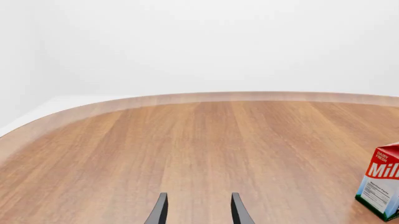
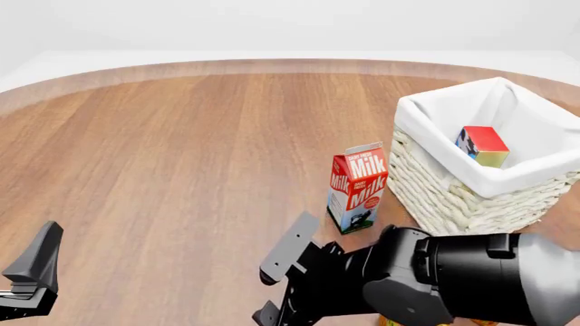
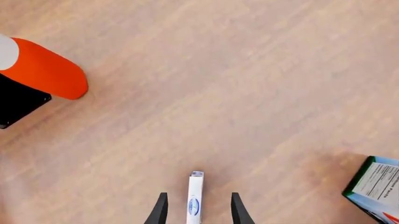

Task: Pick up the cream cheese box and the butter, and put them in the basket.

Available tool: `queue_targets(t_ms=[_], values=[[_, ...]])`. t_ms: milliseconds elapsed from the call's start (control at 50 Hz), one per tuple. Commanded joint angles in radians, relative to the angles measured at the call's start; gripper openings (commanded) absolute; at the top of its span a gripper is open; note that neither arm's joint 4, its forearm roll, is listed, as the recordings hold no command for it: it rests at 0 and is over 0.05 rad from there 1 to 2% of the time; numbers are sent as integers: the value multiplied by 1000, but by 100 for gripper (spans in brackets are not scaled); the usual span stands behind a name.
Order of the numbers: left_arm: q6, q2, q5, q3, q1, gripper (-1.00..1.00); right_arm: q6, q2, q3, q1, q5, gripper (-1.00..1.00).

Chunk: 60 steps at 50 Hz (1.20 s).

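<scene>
The butter (image 2: 485, 144), a red and orange box, lies inside the basket (image 2: 444, 193) at the right of the front view. In the right wrist view, the cream cheese box (image 3: 195, 198) shows as a thin white edge with a blue oval mark. It sits between the fingers of my right gripper (image 3: 199, 195), with a gap on each side, so the gripper is open. The front view shows the right gripper (image 2: 276, 292) low at the near edge, and the cream cheese box is hidden there. My left gripper (image 1: 199, 195) is open and empty, at the near left (image 2: 27, 278).
A red Milk carton (image 2: 358, 187) stands just left of the basket, also visible as the carton (image 1: 381, 179) and a carton corner (image 3: 374, 191). An orange and black rounded part (image 3: 44, 70) lies at the upper left of the right wrist view. The table's curved far edge (image 1: 199, 97) runs behind.
</scene>
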State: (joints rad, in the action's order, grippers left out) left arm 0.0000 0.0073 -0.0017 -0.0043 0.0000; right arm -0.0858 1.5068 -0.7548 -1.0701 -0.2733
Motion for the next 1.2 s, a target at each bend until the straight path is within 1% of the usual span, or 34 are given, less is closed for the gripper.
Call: queue_targets(t_ms=[20,80,240,340,600,780,1000,1200], values=[[0,0,0,0,0,100,-8,9,4,-4,9,100],[0,0,0,0,0,100,-19,15,-2,-15,11,100],[0,0,0,0,0,100,-20,15,13,0,25,100],[0,0,0,0,0,100,-31,37,4,-15,34,100],[0,0,0,0,0,100,-27,49,16,-15,44,100],[0,0,0,0,0,100,-19,44,30,1,51,100],[0,0,0,0,0,100,-36,70,28,-10,70,100],[0,0,0,0,0,100,-37,81,34,-13,78,100]])
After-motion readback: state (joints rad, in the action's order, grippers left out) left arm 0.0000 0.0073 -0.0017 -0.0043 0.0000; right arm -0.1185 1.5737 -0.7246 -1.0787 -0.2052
